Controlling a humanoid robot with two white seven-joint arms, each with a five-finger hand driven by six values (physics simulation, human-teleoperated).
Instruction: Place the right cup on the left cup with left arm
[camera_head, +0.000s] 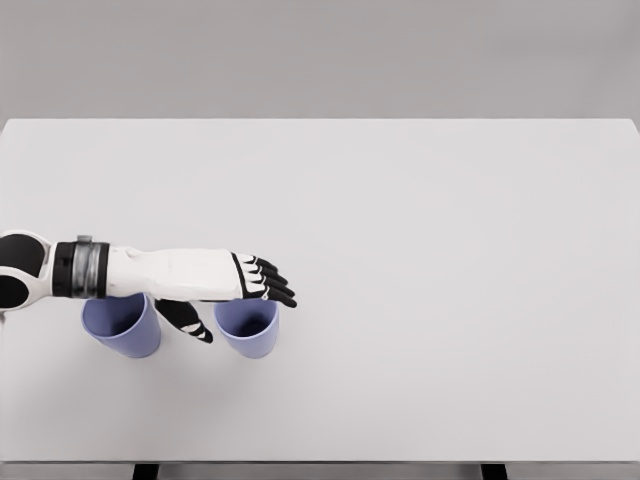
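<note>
A head-camera view looks down on a wide white worktop (400, 250) with a grey wall behind it. One white robot arm (160, 272) comes in from the left edge, low in the frame, and reaches to the right. No right arm shows.

The left robot hand (240, 295) has black fingers (272, 283) stretched out straight and pointing right, with the thumb (188, 320) hanging down and apart from them. It is released, grasping nothing.

Two lavender-blue cups stand upright on the worktop, close together under the robot arm and hand. The right cup (248, 328) sits directly under the fingers, its open rim partly covered by the knuckles and fingertips. The left cup (122, 325) sits below the forearm, back toward the wrist, its rim also partly hidden by the arm. The thumb hangs in the gap between the two cups.

This looks like the approach step: the robot hand is over the right cup, and the cup is not yet gripped or lifted. From this angle it is hard to tell how high the fingers are above the rim, or whether they brush it.

The next move calls for lowering the robot hand so the fingers go round the far side of the right cup while the thumb presses on the near side, then closing on its wall. After that comes a lift high enough to clear the left cup's rim, a short carry back toward the wrist side, and a descent to seat it on the left cup. The close spacing leaves little room for the thumb, so nudging the left cup is a risk.
</note>
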